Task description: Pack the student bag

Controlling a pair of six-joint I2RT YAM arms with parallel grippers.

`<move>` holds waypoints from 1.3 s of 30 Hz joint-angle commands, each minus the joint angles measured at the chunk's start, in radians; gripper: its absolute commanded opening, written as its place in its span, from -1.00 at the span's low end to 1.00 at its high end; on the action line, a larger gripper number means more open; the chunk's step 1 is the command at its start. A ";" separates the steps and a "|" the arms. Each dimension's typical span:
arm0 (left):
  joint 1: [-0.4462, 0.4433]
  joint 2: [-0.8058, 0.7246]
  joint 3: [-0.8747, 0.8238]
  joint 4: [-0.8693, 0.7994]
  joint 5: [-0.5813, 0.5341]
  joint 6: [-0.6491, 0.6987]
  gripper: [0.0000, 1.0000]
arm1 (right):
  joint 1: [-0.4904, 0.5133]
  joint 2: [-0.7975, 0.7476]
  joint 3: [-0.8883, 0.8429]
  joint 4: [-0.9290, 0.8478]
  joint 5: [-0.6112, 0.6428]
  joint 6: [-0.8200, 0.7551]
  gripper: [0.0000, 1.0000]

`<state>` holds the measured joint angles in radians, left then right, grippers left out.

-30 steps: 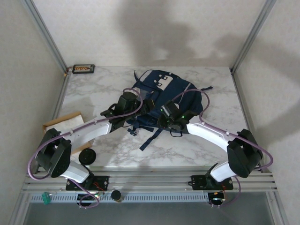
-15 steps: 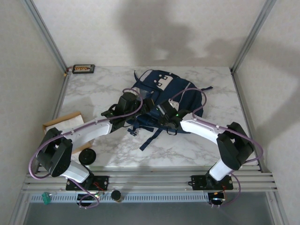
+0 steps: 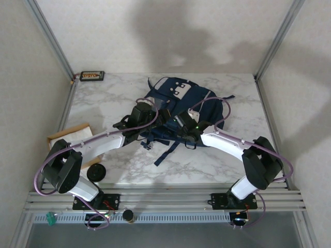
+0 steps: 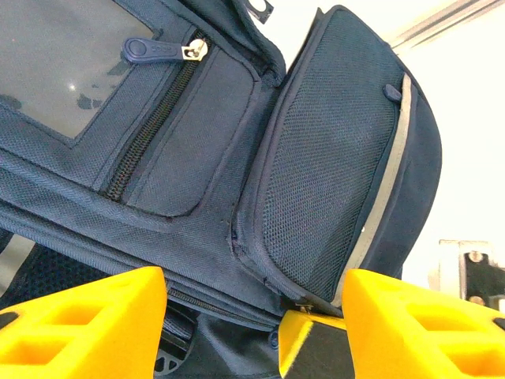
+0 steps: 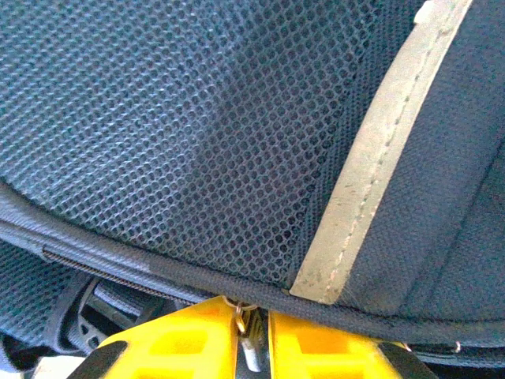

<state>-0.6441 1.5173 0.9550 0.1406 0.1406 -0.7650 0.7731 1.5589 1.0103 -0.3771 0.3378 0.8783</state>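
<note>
Top view, left edge of worktop: a flat cardboard piece hangs over the side, and a black disc sits near the left arm's base. A small black device lies at the far left corner.

Centre: student bag lies flat in the far middle of the worktop, with its white-patched end toward the far wall and its straps trailing toward the arms. Both arms meet at its near left edge.

Left pincer: released. In the left wrist view its yellow fingers stand wide apart and the left pincer holds nothing. The student bag lies just beyond the fingertips, with its lower seam crossing the gap between them. Whether either finger touches the fabric cannot be told. A mesh pocket edged by a pale stripe sits above the right finger. A closed zipper runs up beside a clear window at upper left.

Right pincer: clenched. In the right wrist view, the right pincer grasps a small metal zipper pull hanging from the seam of the student bag. The mesh lies directly above the fingertips and the pale stripe slants up to the right. Its yellow finger also shows in the left wrist view, touching the bag's bottom edge between the left fingers.
</note>
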 commanded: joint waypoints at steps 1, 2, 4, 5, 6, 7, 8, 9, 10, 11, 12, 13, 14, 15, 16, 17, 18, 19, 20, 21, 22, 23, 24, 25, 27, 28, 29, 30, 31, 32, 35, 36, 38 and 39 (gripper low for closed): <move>0.006 0.014 -0.009 0.032 0.017 -0.019 0.21 | -0.003 -0.007 -0.033 0.035 -0.008 -0.016 -0.63; 0.006 0.015 -0.007 0.030 0.017 -0.020 0.21 | -0.002 0.001 -0.033 0.030 -0.002 -0.016 -0.62; 0.006 0.012 -0.010 0.028 0.017 -0.020 0.21 | -0.004 0.010 -0.039 0.018 0.013 -0.016 -0.60; 0.006 0.012 -0.012 0.029 0.018 -0.020 0.21 | -0.004 0.012 -0.041 0.020 0.023 -0.015 -0.59; 0.005 0.011 -0.014 0.028 0.016 -0.019 0.21 | -0.004 0.012 -0.044 0.025 0.026 -0.020 -0.59; 0.006 0.011 -0.015 0.027 0.015 -0.019 0.21 | -0.006 0.017 -0.045 0.034 0.025 -0.026 -0.57; 0.006 0.011 -0.015 0.023 0.011 -0.019 0.21 | -0.006 0.022 -0.045 0.041 0.024 -0.033 -0.58; 0.005 0.011 -0.015 0.022 0.011 -0.017 0.21 | -0.006 0.029 -0.044 0.045 0.020 -0.039 -0.58; 0.005 0.013 -0.015 0.022 0.011 -0.020 0.21 | -0.006 0.038 -0.044 0.048 0.017 -0.044 -0.59; 0.006 0.014 -0.015 0.023 0.013 -0.020 0.21 | -0.006 0.045 -0.045 0.056 0.014 -0.053 -0.60; 0.005 0.016 -0.015 0.025 0.014 -0.021 0.21 | -0.006 0.047 -0.049 0.066 0.007 -0.064 -0.61; 0.006 0.017 -0.015 0.026 0.016 -0.022 0.21 | -0.005 0.049 -0.055 0.070 -0.001 -0.068 -0.61; 0.006 0.018 -0.016 0.027 0.016 -0.023 0.21 | -0.006 0.050 -0.059 0.071 0.000 -0.070 -0.62; 0.006 0.018 -0.016 0.028 0.016 -0.024 0.21 | -0.006 0.050 -0.062 0.072 0.000 -0.077 -0.63; 0.006 0.019 -0.016 0.030 0.017 -0.026 0.21 | -0.006 0.051 -0.062 0.070 0.003 -0.083 -0.66; 0.006 0.023 -0.016 0.033 0.020 -0.027 0.21 | -0.005 0.050 -0.060 0.067 0.008 -0.089 -0.67; 0.006 0.024 -0.015 0.034 0.021 -0.028 0.21 | -0.006 0.048 -0.058 0.062 0.009 -0.094 -0.71; 0.006 0.027 -0.015 0.037 0.022 -0.032 0.21 | -0.006 0.043 -0.056 0.054 0.013 -0.097 -0.76; 0.006 0.030 -0.015 0.040 0.025 -0.036 0.21 | -0.007 0.034 -0.055 0.049 0.018 -0.102 -0.81; 0.006 0.034 -0.013 0.042 0.025 -0.043 0.21 | -0.007 0.027 -0.053 0.049 0.017 -0.108 -0.85; 0.006 0.038 -0.013 0.045 0.024 -0.056 0.21 | -0.006 0.017 -0.052 0.052 0.011 -0.119 -0.88; 0.006 0.044 -0.013 0.050 0.022 -0.073 0.21 | -0.008 0.006 -0.051 0.053 -0.001 -0.130 -0.91; 0.005 0.052 -0.013 0.058 0.022 -0.090 0.21 | -0.012 -0.003 -0.048 0.052 -0.011 -0.139 -0.92; 0.004 0.061 -0.009 0.065 0.024 -0.113 0.21 | -0.017 -0.014 -0.046 0.048 -0.023 -0.150 -0.95; 0.000 0.090 0.002 0.084 0.033 -0.162 0.20 | -0.031 -0.036 -0.044 0.040 -0.040 -0.170 -1.00; -0.004 0.106 0.010 0.093 0.034 -0.189 0.15 | -0.036 -0.049 -0.045 0.041 -0.051 -0.184 -1.00; -0.010 0.125 0.015 0.110 0.032 -0.216 0.12 | -0.041 -0.063 -0.051 0.045 -0.059 -0.196 -1.00; -0.017 0.143 0.020 0.134 0.035 -0.235 0.11 | -0.046 -0.075 -0.056 0.050 -0.070 -0.206 -1.00; -0.025 0.166 0.032 0.154 0.039 -0.258 0.10 | -0.053 -0.085 -0.061 0.061 -0.093 -0.221 -1.00; -0.031 0.188 0.048 0.170 0.046 -0.275 0.08 | -0.056 -0.092 -0.066 0.076 -0.119 -0.238 -1.00; -0.051 0.256 0.098 0.181 0.044 -0.320 -0.02 | -0.061 -0.103 -0.068 0.078 -0.142 -0.248 -1.00; -0.056 0.269 0.108 0.181 0.042 -0.333 -0.06 | -0.063 -0.107 -0.070 0.079 -0.148 -0.249 -1.00; -0.071 0.292 0.126 0.216 0.023 -0.347 -0.11 | -0.064 -0.113 -0.072 0.078 -0.153 -0.252 -1.00; -0.077 0.302 0.138 0.210 0.010 -0.349 -0.11 | -0.066 -0.115 -0.073 0.079 -0.156 -0.257 -1.00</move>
<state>-0.6987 1.7962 1.0420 0.2886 0.1680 -1.0584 0.7193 1.4734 0.9478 -0.3252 0.1955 0.6559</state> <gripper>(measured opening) 0.448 0.060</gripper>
